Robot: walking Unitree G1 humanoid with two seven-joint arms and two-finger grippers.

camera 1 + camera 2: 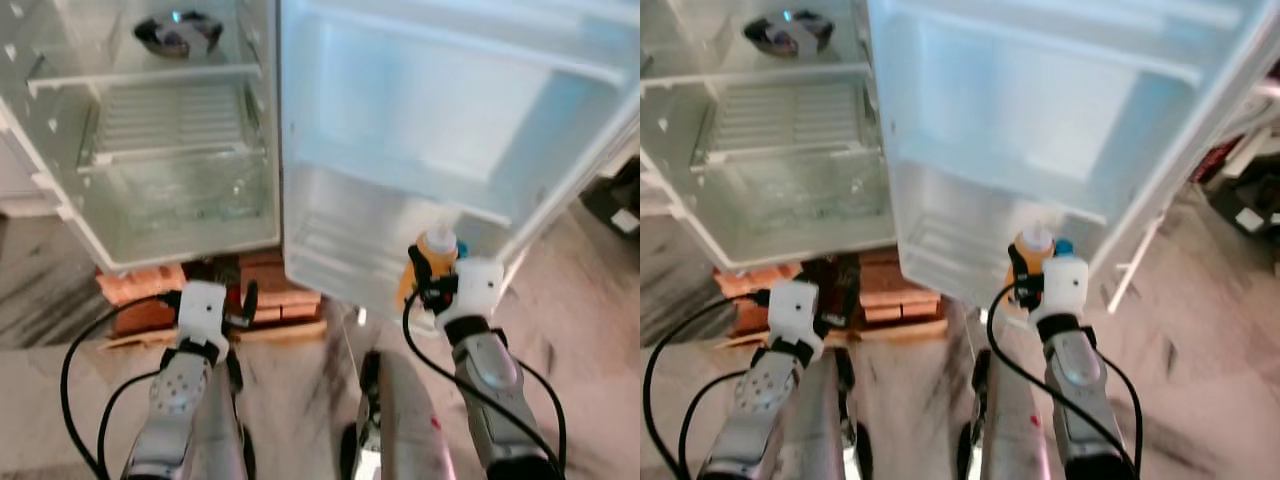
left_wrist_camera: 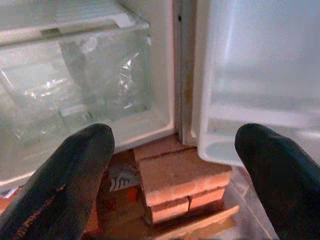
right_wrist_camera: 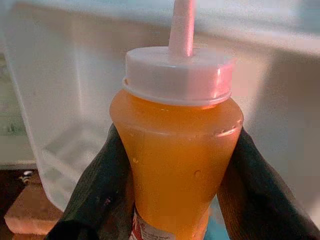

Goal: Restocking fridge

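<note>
Open fridge (image 1: 260, 130) on stacked bricks (image 2: 180, 182) over streaked stone floor, its door (image 1: 440, 130) swung wide toward the robot's right; right gripper (image 3: 172, 200) pinches an orange sauce bottle (image 3: 175, 160) between both black fingers, long axis upright, white cap and nozzle on top, held just before the lowest door shelf (image 1: 340, 255), which lies ahead and slightly left of the bottle; neither arm is clearly the nearer one. Left gripper (image 2: 175, 145) hangs low with fingers spread wide, holding nothing, facing the crisper drawer (image 2: 75, 80); a dark bowl (image 1: 180, 35) sits on an upper shelf; the red-and-white label at the bottle's foot is too cropped to read.
</note>
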